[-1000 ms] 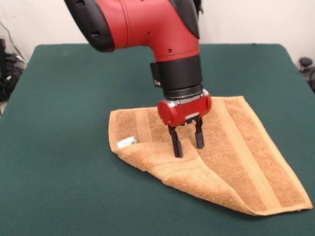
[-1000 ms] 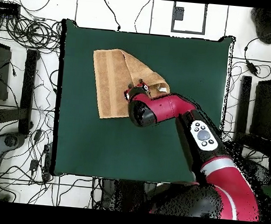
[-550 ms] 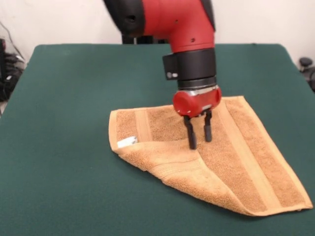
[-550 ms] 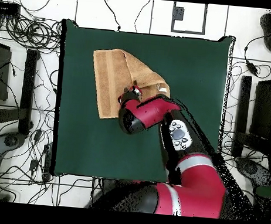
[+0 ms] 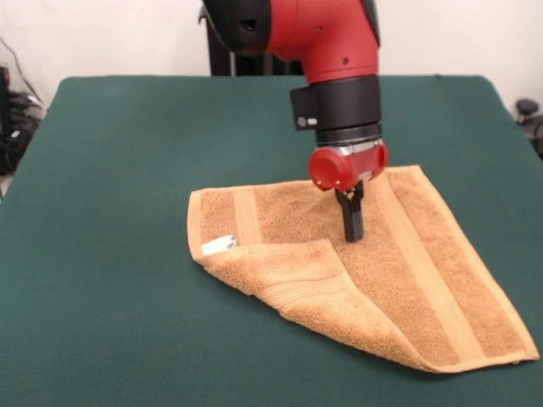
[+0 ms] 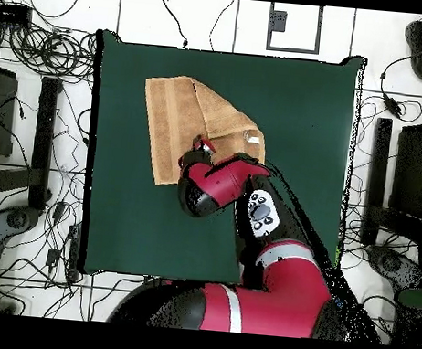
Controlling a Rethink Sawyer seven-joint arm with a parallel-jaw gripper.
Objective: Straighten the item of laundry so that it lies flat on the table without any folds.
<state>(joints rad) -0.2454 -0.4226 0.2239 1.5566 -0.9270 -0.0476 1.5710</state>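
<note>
The towel (image 5: 356, 271) lies on the counter (image 5: 102, 254), its corner at 8 o'clock folded over beside the tag (image 5: 218, 246). Its long axis runs from 10 to 4 o'clock. The clenched, empty fingers (image 5: 352, 222) press mid-towel; dragging from here could bunch it instead of opening the fold.

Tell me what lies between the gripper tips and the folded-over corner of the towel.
Only bare towel surface, seen in the front view: the gripper stands beside the folded corner, with nothing else between.
</note>
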